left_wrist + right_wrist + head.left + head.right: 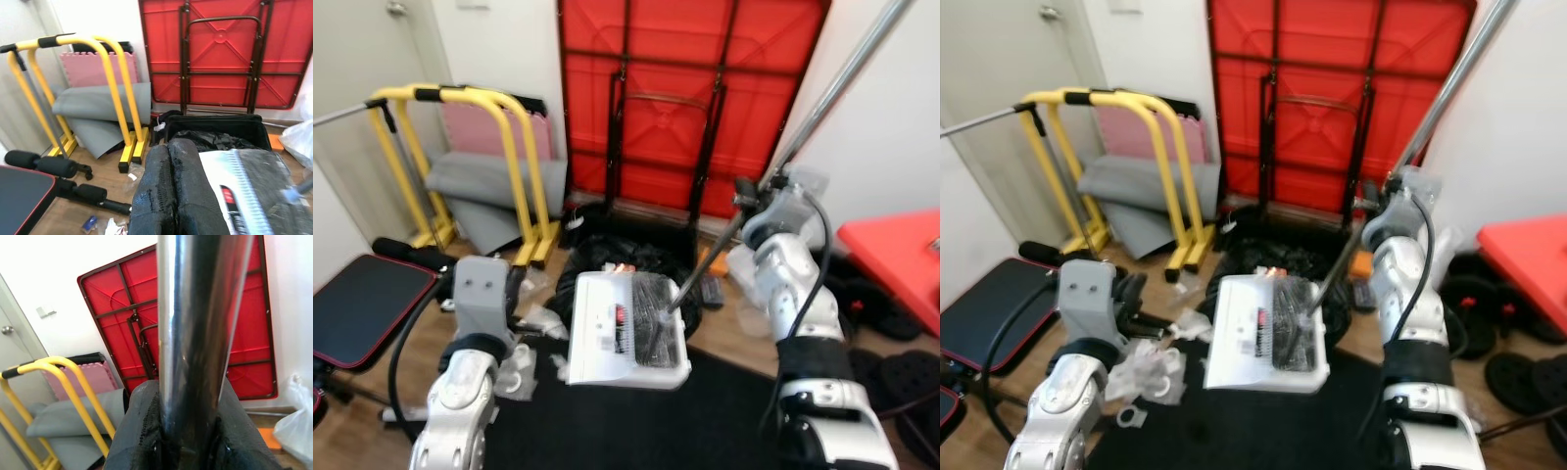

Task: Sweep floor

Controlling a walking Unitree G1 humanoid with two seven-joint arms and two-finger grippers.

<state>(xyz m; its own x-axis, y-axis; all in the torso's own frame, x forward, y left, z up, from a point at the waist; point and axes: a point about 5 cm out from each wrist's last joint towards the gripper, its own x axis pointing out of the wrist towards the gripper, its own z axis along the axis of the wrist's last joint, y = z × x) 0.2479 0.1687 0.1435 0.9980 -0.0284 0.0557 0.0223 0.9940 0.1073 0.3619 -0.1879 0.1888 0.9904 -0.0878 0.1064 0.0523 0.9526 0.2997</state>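
A broom with a long silver pole (822, 103) slants down from the upper right. My right gripper (751, 199) is shut on the pole at mid-height, and the right wrist view has the pole (195, 333) clamped between the black fingers (142, 431). The black bristle head (651, 325), wrapped in clear plastic, rests inside a white dustpan (597, 333) at the far edge of a black mat. My left gripper (168, 144) sits just left of the dustpan (230, 181), its fingers pressed together with nothing visible between them.
A red folded table (690, 88) leans on the back wall with a black bag (607, 255) below it. Yellow bars (514, 157) and grey mats stand at left, a black bench (362, 308) nearer. Weight plates (901, 377) lie at right. Clear plastic litter (1146, 377) lies beside the black mat (636, 431).
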